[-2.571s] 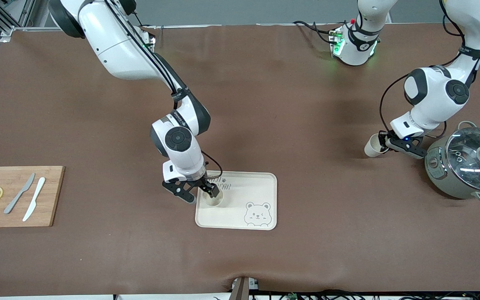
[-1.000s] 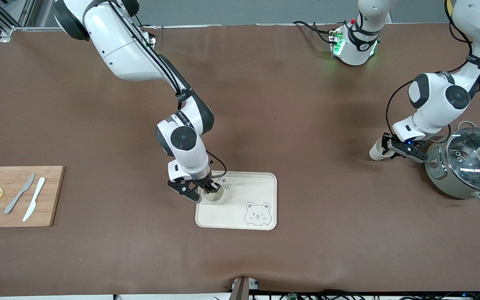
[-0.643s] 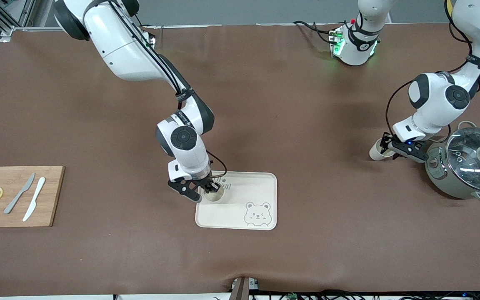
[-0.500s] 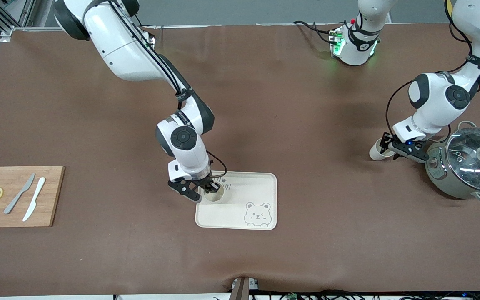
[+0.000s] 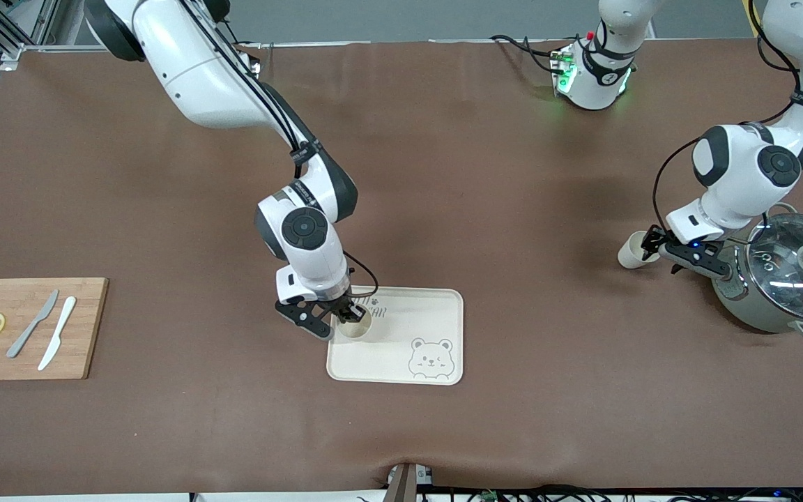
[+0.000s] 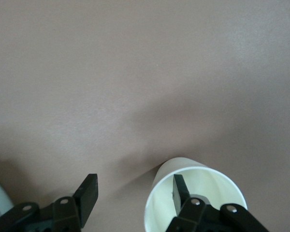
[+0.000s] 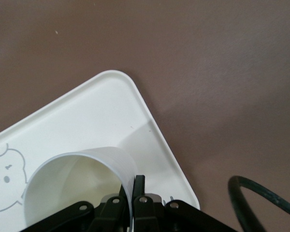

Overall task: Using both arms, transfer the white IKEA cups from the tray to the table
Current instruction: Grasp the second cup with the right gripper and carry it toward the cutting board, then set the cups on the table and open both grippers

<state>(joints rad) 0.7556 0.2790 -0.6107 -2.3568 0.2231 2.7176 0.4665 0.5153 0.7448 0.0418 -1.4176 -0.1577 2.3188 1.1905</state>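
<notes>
On tray (image 5: 436,307): right end effector (image 5: 338,320) pinching cup (image 5: 354,325) rim.
Lift straight; left end effector (image 5: 659,245) wide, probably released second cup (image 5: 630,249) on counter (image 5: 485,181).

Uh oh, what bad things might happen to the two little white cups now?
The left gripper is open, but one finger is inside the cup on the table, so pulling away sideways might tip it. The right gripper pinches only the rim of the cup on the tray; it might slip when lifted.
</notes>
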